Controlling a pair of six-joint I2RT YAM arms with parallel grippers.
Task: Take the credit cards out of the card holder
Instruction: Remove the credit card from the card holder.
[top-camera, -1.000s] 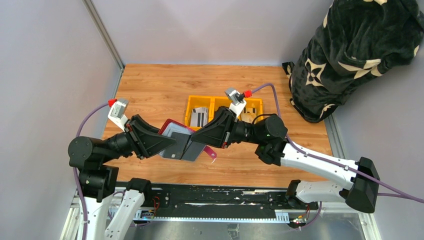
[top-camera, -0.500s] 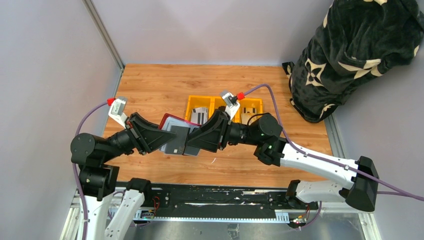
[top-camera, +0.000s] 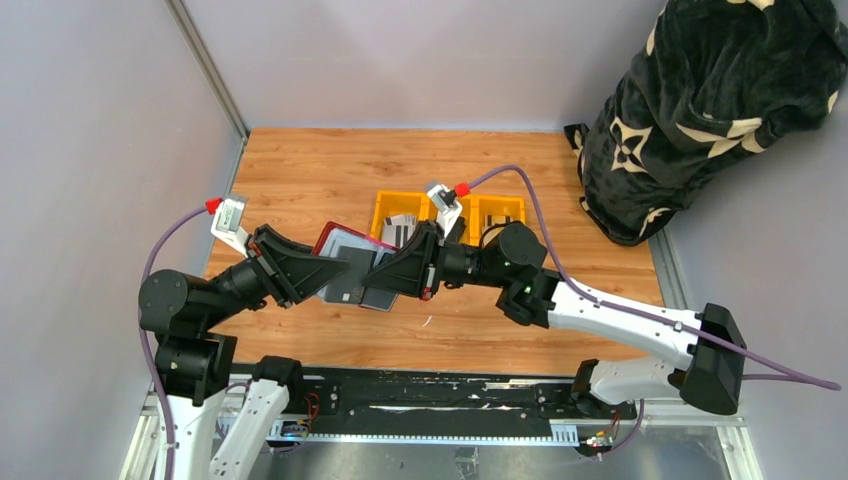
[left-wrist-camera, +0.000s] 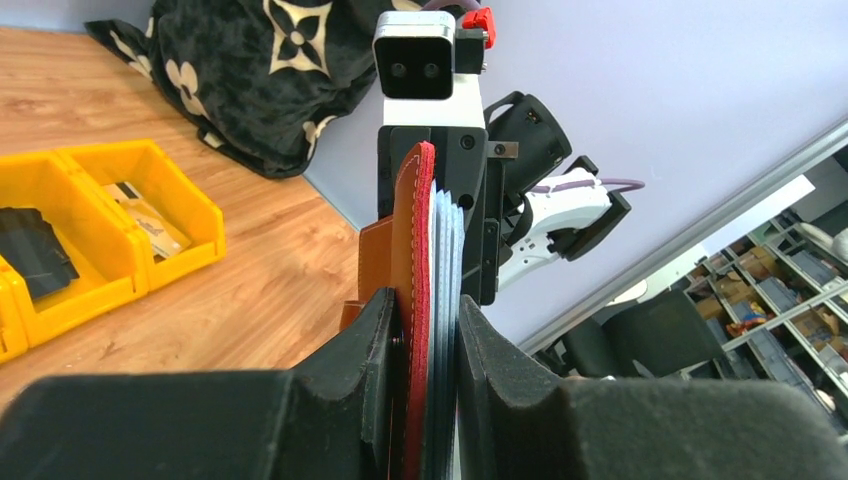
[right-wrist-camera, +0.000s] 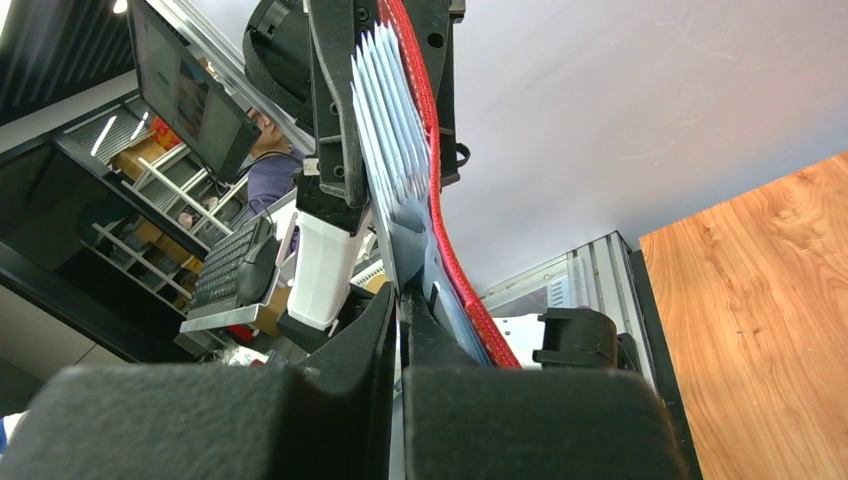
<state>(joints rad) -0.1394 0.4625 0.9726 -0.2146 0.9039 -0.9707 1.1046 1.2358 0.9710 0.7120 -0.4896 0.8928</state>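
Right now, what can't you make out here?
- Cards in the card holder: top view, left gripper and right gripper cover its sleeves; wrist views are edge-on.
- What the right gripper pinches, card or sleeve: right wrist view, its fingers hide it.
- Dark item in yellow bin: cut by left wrist view's edge; top view, right arm covers it.

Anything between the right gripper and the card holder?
Nothing visible. The right gripper pinches a pale sleeve of the card holder, clamped opposite by the left gripper. Whether a card is in that pinch is hidden.
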